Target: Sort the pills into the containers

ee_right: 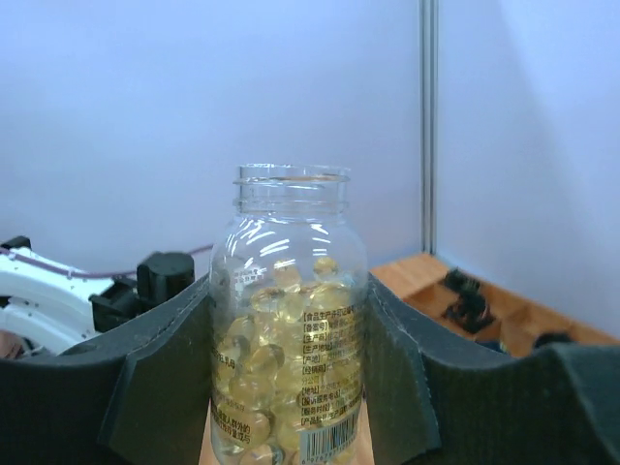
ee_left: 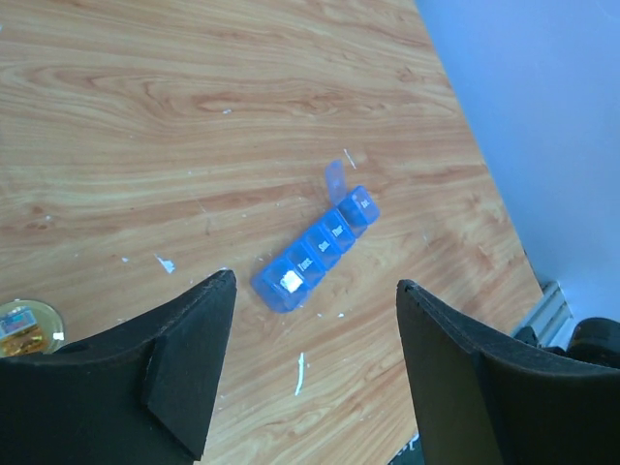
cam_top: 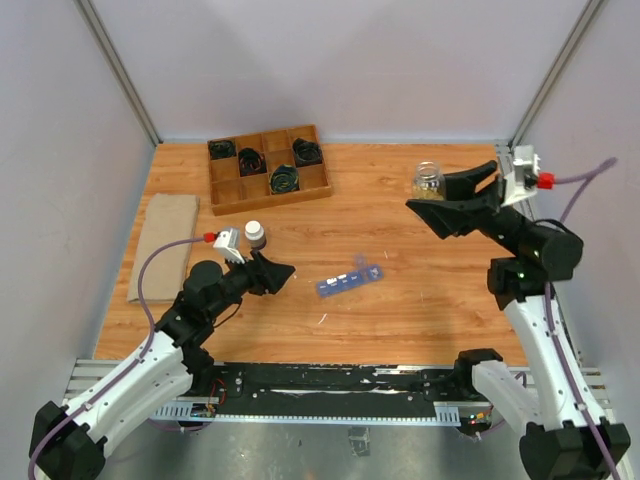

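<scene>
My right gripper (cam_top: 432,203) is shut on a clear open-mouthed vial (cam_top: 428,181) of yellowish pills (ee_right: 281,368) and holds it upright, lifted at the right. In the right wrist view the vial (ee_right: 286,320) stands between both fingers (ee_right: 155,378). The blue pill-organizer strip (cam_top: 349,278) lies on the table's middle with one lid raised at its right end; it also shows in the left wrist view (ee_left: 318,249). My left gripper (cam_top: 280,272) is open and empty, left of the strip and above the table; the strip lies just beyond its fingertips (ee_left: 218,291).
A dark brown bottle with a white cap (cam_top: 255,235) stands behind my left gripper. A wooden grid tray with black coils (cam_top: 268,166) sits at the back. A tan cloth (cam_top: 163,245) lies at the left. White scraps (ee_left: 300,373) dot the wood.
</scene>
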Motion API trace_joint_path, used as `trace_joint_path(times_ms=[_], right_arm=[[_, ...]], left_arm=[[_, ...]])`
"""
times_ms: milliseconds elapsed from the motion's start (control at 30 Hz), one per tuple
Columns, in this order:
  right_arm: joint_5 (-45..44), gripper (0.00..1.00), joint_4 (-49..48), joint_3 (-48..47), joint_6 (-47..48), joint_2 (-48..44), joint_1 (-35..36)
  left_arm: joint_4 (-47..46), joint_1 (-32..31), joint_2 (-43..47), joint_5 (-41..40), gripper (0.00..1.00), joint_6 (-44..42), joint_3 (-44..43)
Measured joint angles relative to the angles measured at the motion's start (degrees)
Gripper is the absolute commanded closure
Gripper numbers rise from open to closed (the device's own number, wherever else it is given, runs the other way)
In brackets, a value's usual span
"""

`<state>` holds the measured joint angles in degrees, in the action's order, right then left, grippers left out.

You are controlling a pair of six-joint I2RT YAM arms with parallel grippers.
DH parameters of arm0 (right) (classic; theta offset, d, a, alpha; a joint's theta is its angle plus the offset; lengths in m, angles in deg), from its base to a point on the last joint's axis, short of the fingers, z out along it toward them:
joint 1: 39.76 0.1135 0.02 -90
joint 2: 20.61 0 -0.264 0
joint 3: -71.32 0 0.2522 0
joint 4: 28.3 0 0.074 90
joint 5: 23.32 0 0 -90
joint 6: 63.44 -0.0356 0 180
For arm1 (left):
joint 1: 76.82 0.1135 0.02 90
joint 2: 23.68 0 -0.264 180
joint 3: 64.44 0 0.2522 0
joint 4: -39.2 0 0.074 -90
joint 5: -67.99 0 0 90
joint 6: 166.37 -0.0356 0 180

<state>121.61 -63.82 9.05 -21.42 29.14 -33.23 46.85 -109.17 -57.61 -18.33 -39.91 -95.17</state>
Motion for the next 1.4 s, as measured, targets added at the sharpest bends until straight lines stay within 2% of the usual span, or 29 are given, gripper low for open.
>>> trace_joint_path(times_ms=[100,167,267,300,400,433,533,633,700,767,867,933,1000,1067,1200,1333,1400], right_arm=[[-2.4,0.99,-0.7,-0.6,-2.7,-3.8,-1.4],[-3.3,1.00,-2.0,-2.4,-5.9,-4.2,-5.0],[-2.1,0.99,-16.9,-3.0,-13.9,-0.7,-4.2],[-2.1,0.99,-16.3,-3.1,-13.4,-0.5,-3.5],[-4.5,0.99,-3.2,-5.9,-6.8,-0.7,-4.9],[-4.7,0.99,-2.9,-7.0,-6.1,-0.1,-5.1],[-2.7,0.99,-16.6,-6.6,-11.1,3.1,-2.7],[-5.7,1.00,-12.8,-5.1,-9.0,1.7,-3.5],[-6.0,0.99,-18.5,-4.9,-13.2,2.7,-4.7],[-4.1,0.99,-22.0,-5.2,-14.9,3.0,-2.7],[-4.5,0.98,-13.0,-5.5,-9.1,0.8,-2.1],[-4.4,0.94,-14.7,-5.6,-9.9,1.0,-3.1],[-3.7,0.97,-19.5,-4.3,-11.3,1.6,-2.9],[-2.8,0.99,-18.4,-2.3,-9.8,0.9,-2.8],[-1.0,0.99,-5.8,-1.3,0.8,-2.3,-2.8],[-4.0,0.99,8.5,-3.9,11.0,-3.3,-4.0],[-3.3,0.99,6.1,-6.4,8.6,0.1,-4.9]], left_arm=[[-1.5,0.0,-0.6,2.3,0.28,0.2,0.0],[-2.8,0.0,-1.0,3.7,0.28,0.4,0.0],[-4.2,0.0,-2.2,5.5,0.28,0.4,0.0],[-4.6,0.0,-2.7,6.0,0.28,0.4,0.0],[-6.3,0.0,-4.3,7.2,0.28,0.5,0.0],[-6.9,0.0,-4.8,7.8,0.28,0.7,0.0],[-8.1,0.0,-6.5,9.3,0.28,0.8,0.0],[-8.7,0.0,-7.1,10.1,0.28,0.8,0.0],[-9.3,0.0,-7.2,10.9,0.28,0.6,0.0],[-10.1,0.0,-7.3,12.1,0.28,-0.2,0.0],[-11.8,0.0,-7.3,13.6,0.28,-1.2,0.0],[-13.3,0.0,-7.3,15.0,0.28,-1.7,0.0],[-14.9,0.0,-7.2,16.5,0.28,-1.9,0.0],[-16.5,0.0,-6.8,18.0,0.28,-2.0,0.3],[-22.2,0.0,-5.4,22.1,0.28,-1.5,3.1],[-25.6,-0.4,-3.3,25.0,0.27,-1.4,4.5],[-27.0,-1.4,-2.0,25.4,0.27,-1.8,4.5]])
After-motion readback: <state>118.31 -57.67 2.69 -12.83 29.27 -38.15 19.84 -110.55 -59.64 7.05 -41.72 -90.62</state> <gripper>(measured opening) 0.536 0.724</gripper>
